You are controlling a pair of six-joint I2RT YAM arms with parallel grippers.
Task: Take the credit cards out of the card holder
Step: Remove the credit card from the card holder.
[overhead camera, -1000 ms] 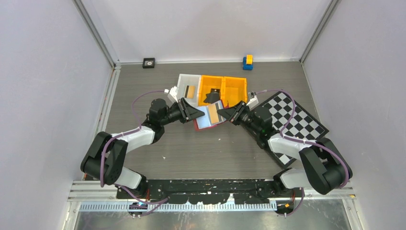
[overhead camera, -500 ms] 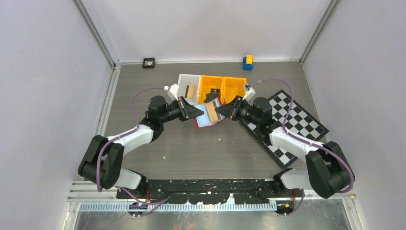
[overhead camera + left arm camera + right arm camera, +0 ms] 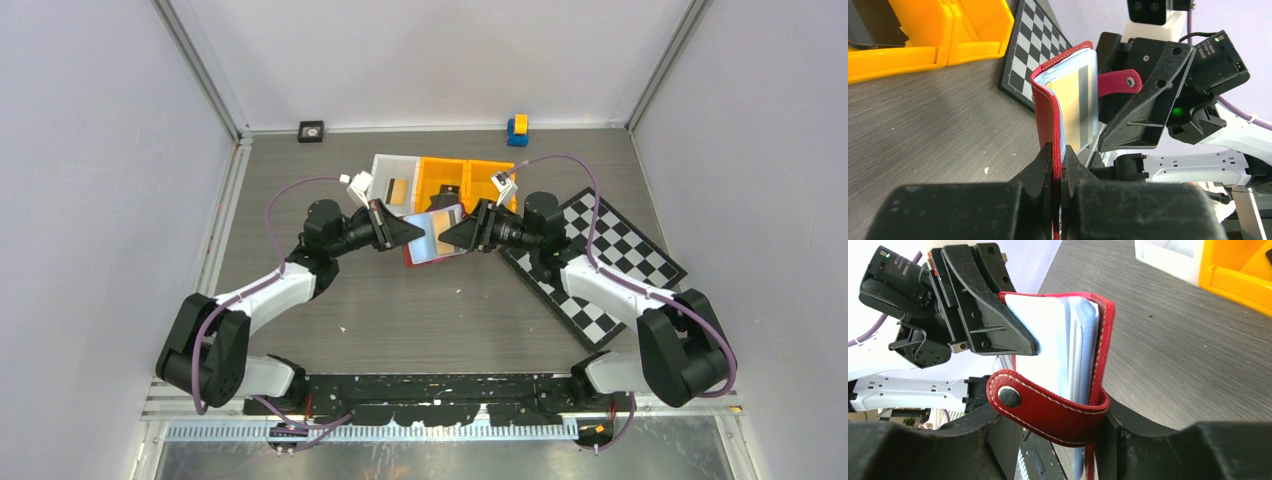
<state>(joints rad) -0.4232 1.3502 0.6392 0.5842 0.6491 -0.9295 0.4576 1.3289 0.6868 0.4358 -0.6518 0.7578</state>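
The red card holder [image 3: 432, 243] hangs upright above the table between my two grippers, part-open, its pale bluish sleeves [image 3: 1075, 345] fanned. A tan credit card [image 3: 1071, 107] shows in one sleeve. My left gripper [image 3: 1058, 159] is shut on the holder's red cover [image 3: 1047, 112] at its lower edge. My right gripper [image 3: 1055, 412] faces it from the other side with its jaws apart. The holder's edge and snap tab [image 3: 1045, 407] lie between them, against the right-hand finger. Another tan card [image 3: 397, 190] lies in the white bin [image 3: 381, 167].
Two orange bins [image 3: 490, 176] stand behind the holder beside the white bin, one holding a dark object [image 3: 440, 201]. A chequered board [image 3: 612, 262] lies under my right arm. A blue and yellow block [image 3: 517, 129] and a small black square [image 3: 311, 131] sit by the back wall.
Both grippers and the card holder have risen a little. The right wrist has reached further left, closer to the left gripper.
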